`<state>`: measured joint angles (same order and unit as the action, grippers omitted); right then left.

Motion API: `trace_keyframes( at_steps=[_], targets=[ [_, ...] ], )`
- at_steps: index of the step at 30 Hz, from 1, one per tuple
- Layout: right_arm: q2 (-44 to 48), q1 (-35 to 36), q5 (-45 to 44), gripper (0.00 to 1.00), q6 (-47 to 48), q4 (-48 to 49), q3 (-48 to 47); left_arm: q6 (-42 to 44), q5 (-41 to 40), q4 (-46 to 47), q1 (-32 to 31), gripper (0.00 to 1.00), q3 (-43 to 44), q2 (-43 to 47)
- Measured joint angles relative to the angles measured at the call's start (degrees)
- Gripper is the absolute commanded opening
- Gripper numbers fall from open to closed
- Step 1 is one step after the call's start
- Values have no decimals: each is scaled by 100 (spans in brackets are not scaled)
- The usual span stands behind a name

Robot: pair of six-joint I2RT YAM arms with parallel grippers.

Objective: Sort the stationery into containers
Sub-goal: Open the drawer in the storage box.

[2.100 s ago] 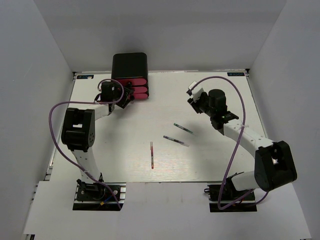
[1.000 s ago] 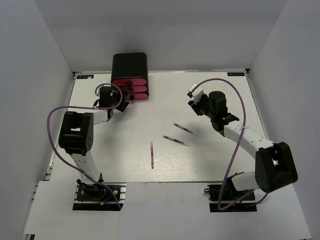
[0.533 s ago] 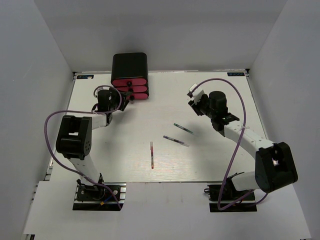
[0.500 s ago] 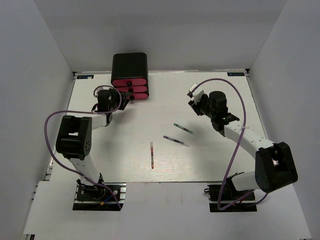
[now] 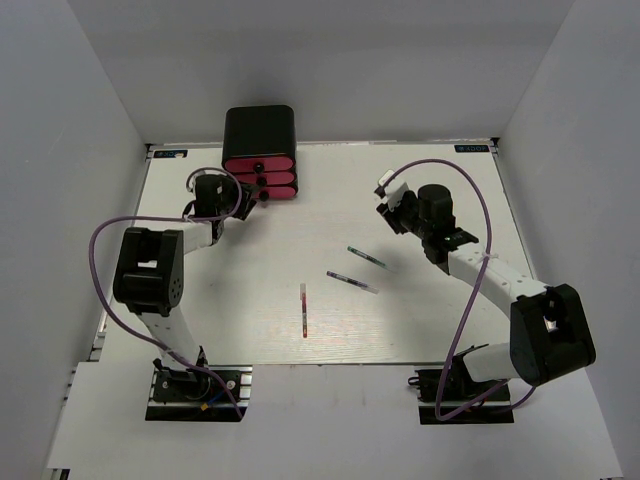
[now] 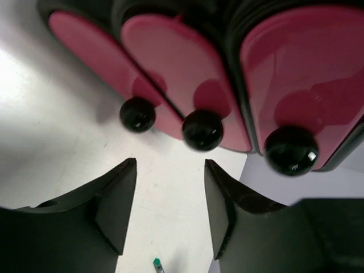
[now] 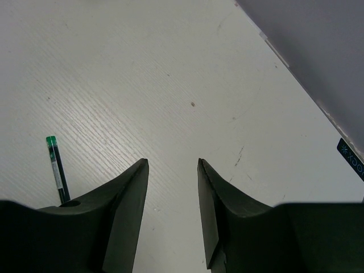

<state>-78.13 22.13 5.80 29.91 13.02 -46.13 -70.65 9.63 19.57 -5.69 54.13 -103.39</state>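
Three pens lie loose at mid-table on the white table [image 5: 240, 300]: a green-capped pen [image 5: 367, 257], a dark pen [image 5: 352, 282] just beside it, and a red pen [image 5: 303, 311] nearer the arms. All three are well apart from the pink drawers [image 5: 261, 177] set in the black box [image 5: 258, 130] at the far edge.

The left gripper [image 6: 169, 165] hovers low in front of the drawers. Its jaws stand partly apart with nothing between them, and the middle knob [image 6: 202, 129] sits just ahead of the gap. None of the three drawers looks pulled out.

The right gripper [image 7: 170, 162] hangs over bare table at the far right. Its jaws are likewise parted and empty, and the green-capped pen shows just off its left finger.

The step in hand appears to be opening a drawer, with no pen yet sorted. The next move likely calls for the left arm to ease forward until the fingers straddle a knob, pinch it squarely and draw straight back. The round, glossy knob could slip from a loose or off-centre grip.
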Motion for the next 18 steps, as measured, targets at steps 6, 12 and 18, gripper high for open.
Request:
trace_keyframes(
  at_steps=[6, 12, 18],
  targets=[
    [7, -7, -2, 46, 0, 2, 13, 83, 2, -299, 0, 71, 575, -269],
    [9, -9, -2, 46, 2, 4, 17, 129, 2, -398, 0, 78, 675, -389],
    [11, -31, -2, 46, 0, 4, 20, 125, 0, -448, 0, 86, 675, -407]
  ],
)
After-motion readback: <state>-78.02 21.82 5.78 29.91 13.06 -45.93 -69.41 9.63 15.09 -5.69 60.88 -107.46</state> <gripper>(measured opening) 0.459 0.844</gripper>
